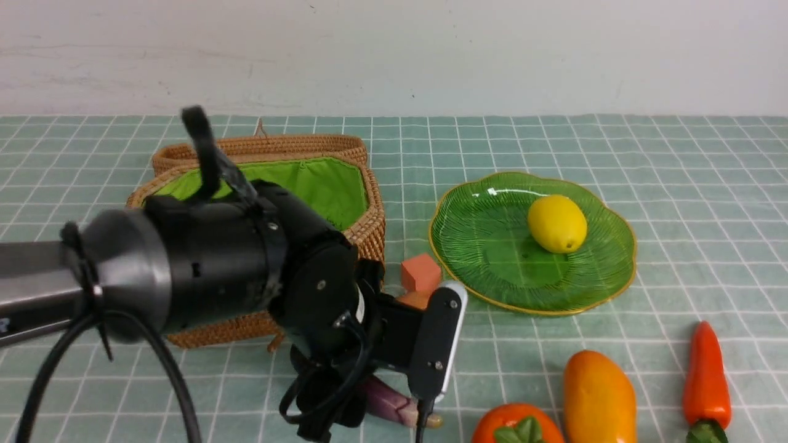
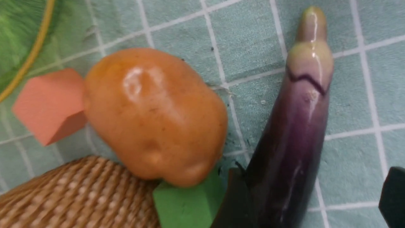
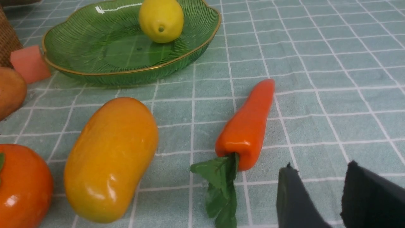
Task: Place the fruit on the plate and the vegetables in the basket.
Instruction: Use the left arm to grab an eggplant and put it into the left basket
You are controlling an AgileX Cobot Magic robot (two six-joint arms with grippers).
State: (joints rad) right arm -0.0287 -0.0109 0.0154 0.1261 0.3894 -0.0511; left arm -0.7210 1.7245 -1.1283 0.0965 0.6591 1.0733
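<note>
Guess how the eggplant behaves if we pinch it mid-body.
The eggplant shows bright glossy highlights, so it is probably slippery in a grip. Its body is round and tapers toward the stem, so it may roll on the cloth or squirt out toward the thin end. It looks like a moulded toy, likely stiff and light.

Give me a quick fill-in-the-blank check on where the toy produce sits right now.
The only fruit on the translucent green glass plate is the yellow ___.
The slim red-orange carrot lies beside the elongated orange-yellow ___.
The left pincer straddles the dark purple ___.
The brown potato sits between a salmon-pink cube and a ___ cube.
Missing: lemon; mango; eggplant; green.
</note>
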